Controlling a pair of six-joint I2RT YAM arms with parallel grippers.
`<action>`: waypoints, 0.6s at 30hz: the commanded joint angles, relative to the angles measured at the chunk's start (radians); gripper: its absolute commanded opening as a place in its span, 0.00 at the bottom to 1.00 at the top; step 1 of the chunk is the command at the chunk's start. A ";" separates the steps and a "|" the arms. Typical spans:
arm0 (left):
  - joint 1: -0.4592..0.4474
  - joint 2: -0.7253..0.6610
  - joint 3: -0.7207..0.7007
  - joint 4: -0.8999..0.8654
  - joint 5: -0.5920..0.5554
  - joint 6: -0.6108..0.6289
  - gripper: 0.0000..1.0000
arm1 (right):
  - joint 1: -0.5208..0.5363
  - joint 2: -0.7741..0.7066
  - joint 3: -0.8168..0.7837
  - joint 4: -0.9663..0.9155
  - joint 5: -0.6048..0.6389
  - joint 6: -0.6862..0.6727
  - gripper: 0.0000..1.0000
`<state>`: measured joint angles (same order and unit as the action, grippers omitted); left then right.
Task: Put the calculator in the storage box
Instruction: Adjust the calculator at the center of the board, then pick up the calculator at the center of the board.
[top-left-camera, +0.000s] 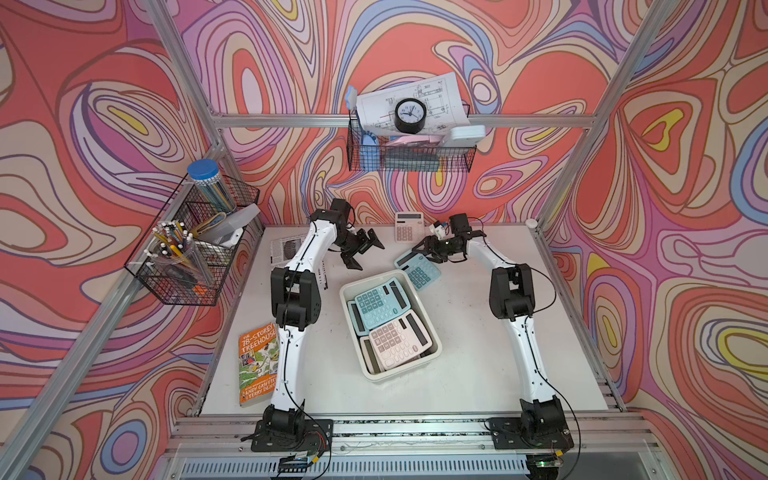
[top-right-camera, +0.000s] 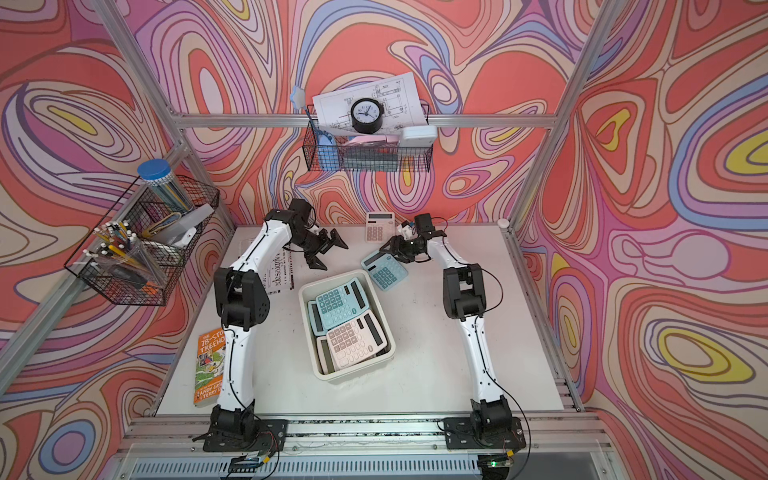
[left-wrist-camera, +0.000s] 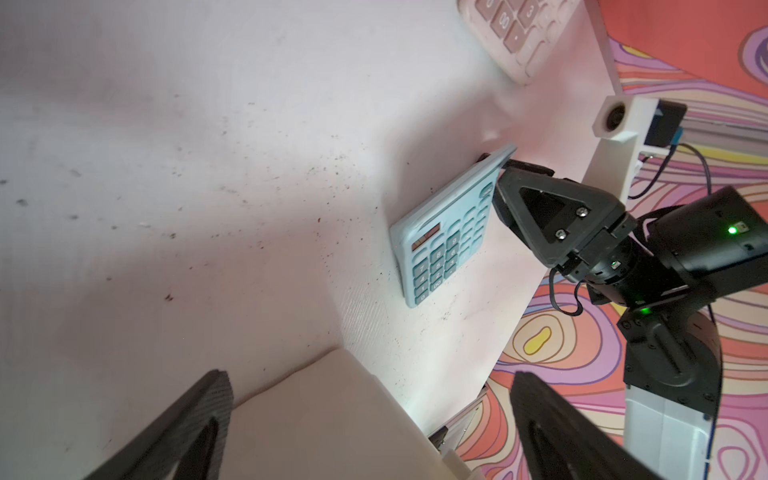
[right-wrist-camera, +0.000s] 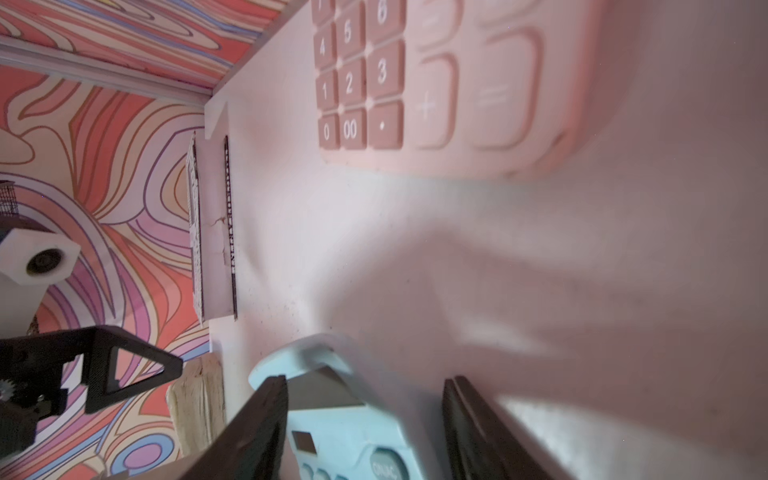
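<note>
Swirl-patterned walls round white worktop (top-left-camera: 478, 353). We see cream storage box (top-left-camera: 405, 365) mid-worktop, stacked calculators (top-left-camera: 380, 305) inside. Loose blue calculator (top-left-camera: 419, 272) on worktop just past box's far right corner. Right gripper (top-left-camera: 424, 253) straddles its far end, jaws partly apart; we cannot tell if they grip. Left gripper (top-left-camera: 368, 257) hovers wide open near box's far left corner. Pale pink calculator (top-left-camera: 409, 226) at far edge.
</note>
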<state>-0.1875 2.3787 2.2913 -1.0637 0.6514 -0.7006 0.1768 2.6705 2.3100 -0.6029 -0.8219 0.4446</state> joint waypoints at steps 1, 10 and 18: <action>-0.037 0.050 0.054 0.048 0.002 0.082 0.99 | -0.017 -0.045 -0.040 -0.061 -0.015 0.075 0.60; -0.087 0.136 0.070 0.091 -0.011 0.196 0.95 | -0.051 -0.227 -0.157 -0.214 0.077 0.100 0.65; -0.096 0.210 0.099 0.151 -0.032 0.202 0.88 | -0.052 -0.394 -0.395 -0.271 0.079 0.107 0.67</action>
<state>-0.2817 2.5675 2.3699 -0.9619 0.6308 -0.5224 0.1173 2.3161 1.9789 -0.8356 -0.7513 0.5400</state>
